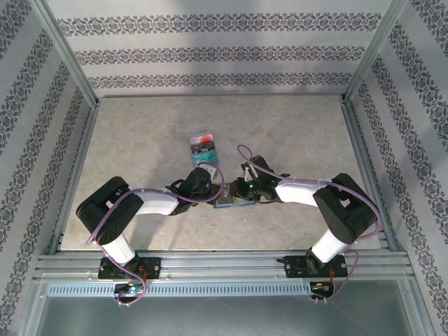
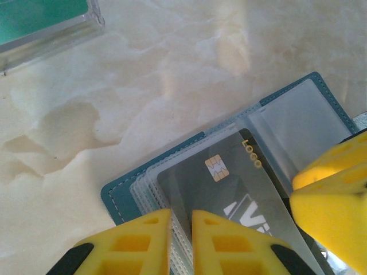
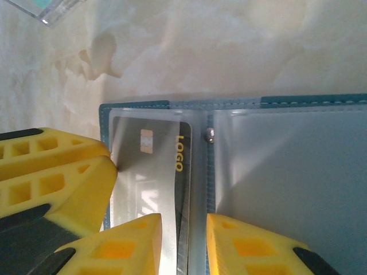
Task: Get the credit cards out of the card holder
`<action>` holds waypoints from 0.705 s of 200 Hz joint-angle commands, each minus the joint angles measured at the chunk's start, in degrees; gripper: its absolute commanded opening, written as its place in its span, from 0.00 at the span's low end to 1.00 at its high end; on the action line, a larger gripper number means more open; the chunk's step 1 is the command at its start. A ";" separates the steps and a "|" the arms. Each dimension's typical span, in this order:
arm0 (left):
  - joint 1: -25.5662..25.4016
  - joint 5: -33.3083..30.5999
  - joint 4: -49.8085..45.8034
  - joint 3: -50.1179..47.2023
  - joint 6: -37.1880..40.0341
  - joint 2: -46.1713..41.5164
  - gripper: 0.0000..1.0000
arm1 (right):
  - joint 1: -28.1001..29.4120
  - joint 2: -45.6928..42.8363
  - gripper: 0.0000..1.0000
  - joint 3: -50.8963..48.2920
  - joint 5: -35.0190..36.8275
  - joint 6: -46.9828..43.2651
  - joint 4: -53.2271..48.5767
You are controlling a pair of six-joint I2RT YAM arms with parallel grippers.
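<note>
Left wrist: teal card holder (image 2: 117, 200) open, grey chip card (image 2: 229, 192) sleeved.

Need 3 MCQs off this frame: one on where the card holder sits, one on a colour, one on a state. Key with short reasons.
1. Where is the card holder?
A) between the left gripper and the right gripper
B) against the far wall
C) at the table's left edge

2. What colour is the card inside it?
A) red
B) white
C) dark grey

3. How does the card holder lie?
A) folded shut
B) open flat
C) standing on edge

Key:
1 A, both grippers flank it in the top view.
2 C, the card has a grey face with a chip and gold lettering.
3 B, both wrist views show its clear sleeves spread face up.
</note>
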 commanded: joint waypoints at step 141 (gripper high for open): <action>0.49 1.05 -2.19 -1.28 -0.18 0.01 0.15 | -1.69 -2.72 0.22 -4.11 -6.78 5.19 10.96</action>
